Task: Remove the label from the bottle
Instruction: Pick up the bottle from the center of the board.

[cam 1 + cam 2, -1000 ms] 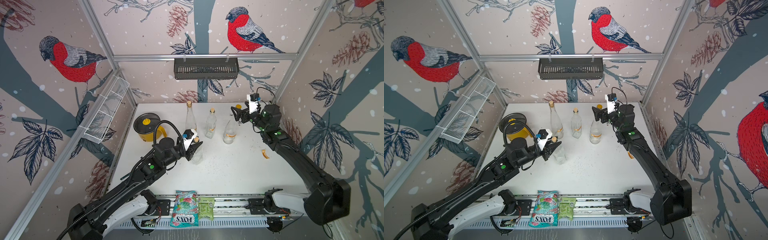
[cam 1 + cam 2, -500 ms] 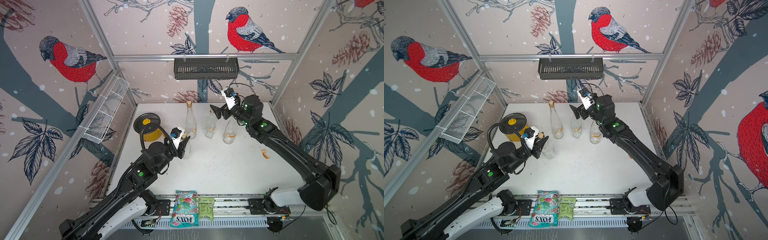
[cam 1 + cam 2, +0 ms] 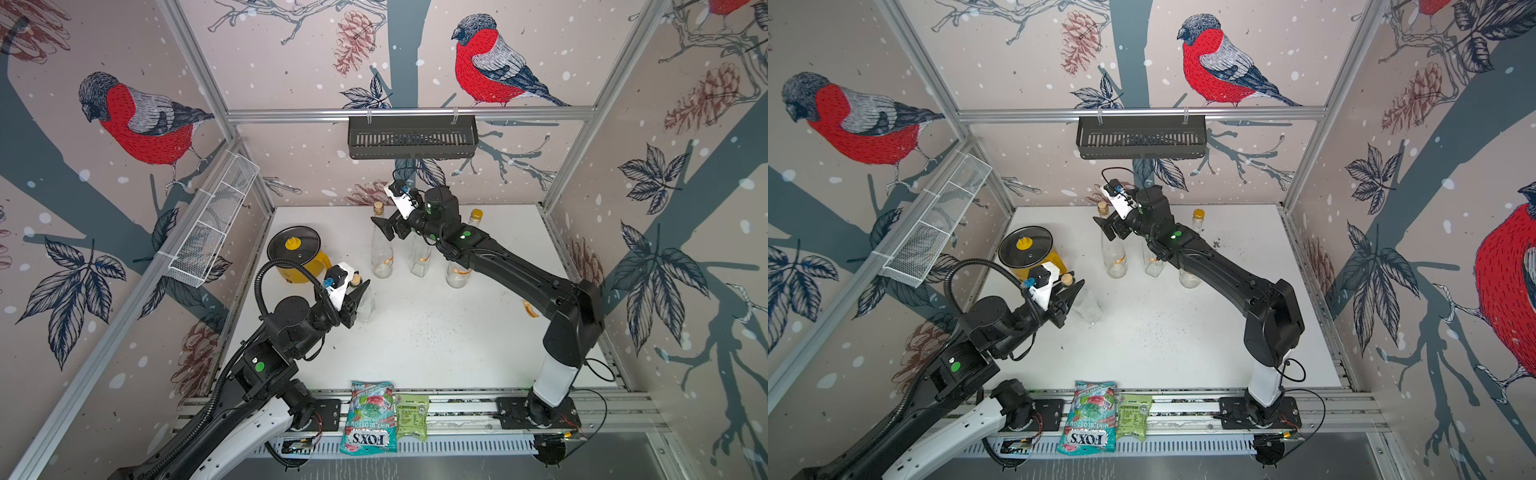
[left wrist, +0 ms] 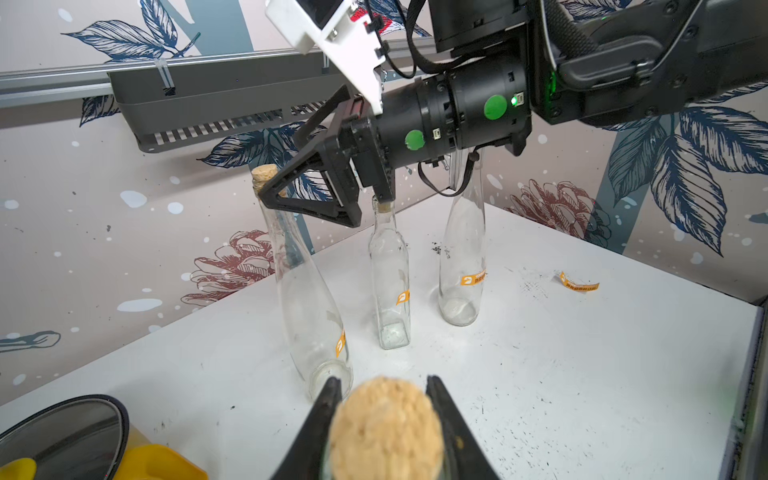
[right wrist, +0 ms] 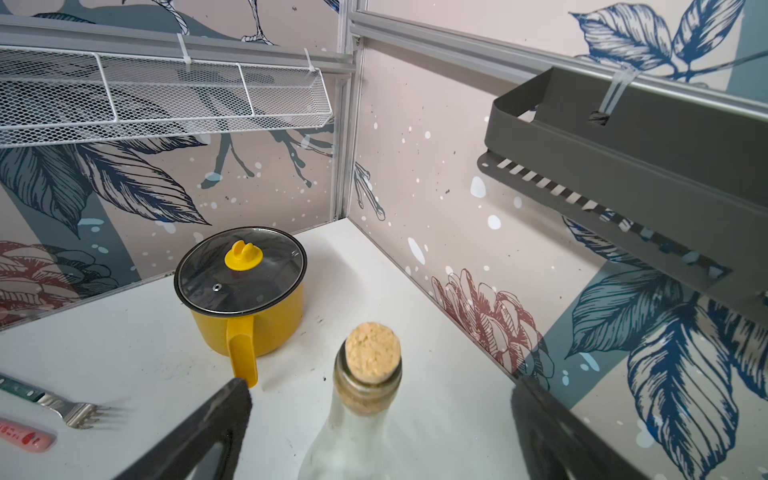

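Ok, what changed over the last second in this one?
The right pincer, open, swept to its left, from the gold-capped bottle past the square bottle to the tall corked bottle, whose neck now sits between its jaws. The left pincer, shut on the small corked bottle, carried it leftward toward the yellow pot. Nothing grasped or released. Those three bottles, the pot and the loose label stayed put.

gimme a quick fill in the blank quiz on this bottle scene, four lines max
1. The left gripper is shut on a bottle stoppered with a ____.
2. The right gripper has its jaws ____ by the tall bottle.
3. The lidded pot is ____.
4. At the back, ____ labelled bottles stand in a row.

Missing words: cork; open; yellow; three
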`<state>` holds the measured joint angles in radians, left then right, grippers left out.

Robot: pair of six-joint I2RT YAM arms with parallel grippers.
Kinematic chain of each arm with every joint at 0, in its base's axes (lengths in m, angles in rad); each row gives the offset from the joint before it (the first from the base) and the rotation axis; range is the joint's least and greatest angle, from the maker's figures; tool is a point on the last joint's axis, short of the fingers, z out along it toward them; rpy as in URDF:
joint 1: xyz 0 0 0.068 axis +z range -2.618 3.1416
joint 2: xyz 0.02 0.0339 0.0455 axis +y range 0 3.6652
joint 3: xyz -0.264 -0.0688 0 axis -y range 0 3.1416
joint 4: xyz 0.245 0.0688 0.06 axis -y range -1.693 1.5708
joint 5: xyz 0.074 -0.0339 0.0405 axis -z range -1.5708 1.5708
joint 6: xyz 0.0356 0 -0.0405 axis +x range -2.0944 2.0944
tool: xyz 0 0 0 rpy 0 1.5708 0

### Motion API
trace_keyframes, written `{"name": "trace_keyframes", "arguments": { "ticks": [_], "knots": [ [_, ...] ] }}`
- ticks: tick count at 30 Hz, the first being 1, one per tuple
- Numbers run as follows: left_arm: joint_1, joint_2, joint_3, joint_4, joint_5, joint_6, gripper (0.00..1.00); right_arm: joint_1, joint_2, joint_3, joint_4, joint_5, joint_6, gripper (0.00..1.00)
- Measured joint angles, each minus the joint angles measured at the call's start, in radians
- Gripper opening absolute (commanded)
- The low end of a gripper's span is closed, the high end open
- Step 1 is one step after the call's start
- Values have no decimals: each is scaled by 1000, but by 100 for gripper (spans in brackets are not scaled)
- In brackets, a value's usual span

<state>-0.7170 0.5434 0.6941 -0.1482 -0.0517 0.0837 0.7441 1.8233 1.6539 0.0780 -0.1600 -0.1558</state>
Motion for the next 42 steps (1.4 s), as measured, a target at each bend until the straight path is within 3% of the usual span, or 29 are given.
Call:
{"name": "trace_keyframes", "arguments": {
  "ticks": [6,15,24,29,35,42],
  "knots": [
    [0,-2,-10,-16,3,1,0,1,78,48,33,10,33,89],
    [3,8,-37,-10,23,-2,0,10,142,92,50,11,59,54],
    [90,106,-37,38,76,-8,0,47,81,28,59,19,50,24],
    [146,129,-32,59,105,-11,0,58,-3,-63,53,38,26,17],
    [238,188,-16,91,164,-25,0,60,-177,-204,55,22,30,16],
    [256,324,29,193,228,-24,0,72,-426,-420,58,-22,77,16]
  ]
}}
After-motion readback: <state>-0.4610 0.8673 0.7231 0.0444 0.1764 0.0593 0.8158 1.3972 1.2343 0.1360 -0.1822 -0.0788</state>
